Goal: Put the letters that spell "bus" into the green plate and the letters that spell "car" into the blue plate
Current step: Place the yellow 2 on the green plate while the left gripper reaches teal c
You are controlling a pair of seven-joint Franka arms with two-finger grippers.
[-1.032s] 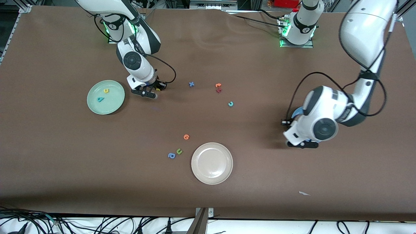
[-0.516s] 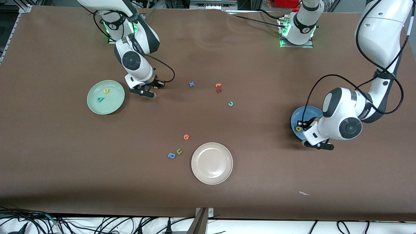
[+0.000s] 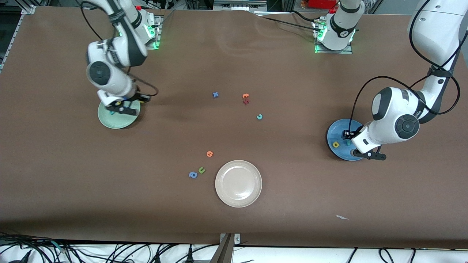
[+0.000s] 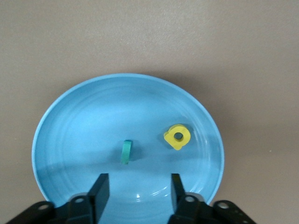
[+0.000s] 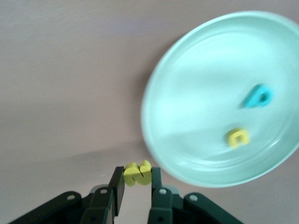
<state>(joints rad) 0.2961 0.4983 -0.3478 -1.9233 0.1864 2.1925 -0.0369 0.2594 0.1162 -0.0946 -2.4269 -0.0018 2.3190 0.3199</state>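
Yellow foam shows between the fingers of our right gripper (image 5: 137,184), which is clamped on the yellow "s" (image 5: 137,173) and hangs at the rim of the green plate (image 3: 109,122) at the right arm's end of the table. Already in that plate lie the teal "b" (image 5: 258,96) and the yellow "u" (image 5: 238,137), apart from each other. Our left gripper (image 4: 138,186) hovers over the blue plate (image 4: 74,126) with its jaws parted and nothing between them; under it the teal "r" (image 4: 126,152) stands on its edge, long axis running from our fingers toward the plate's middle, and the yellow "a" (image 4: 178,136) lies flat just beside it. The teal "c" (image 3: 259,117) still waits on the bare table, well apart from both plates. We judge the main risk to be on the right: the "s" appears to be over the rim or just outside it, so letting go here could drop it on the table or bounce it off the lip. The held "s" seems to lie with its long axis across the jaws, pinched at its middle. On the left, the upright "r" could topple or roll if our fingers brush it while rising.
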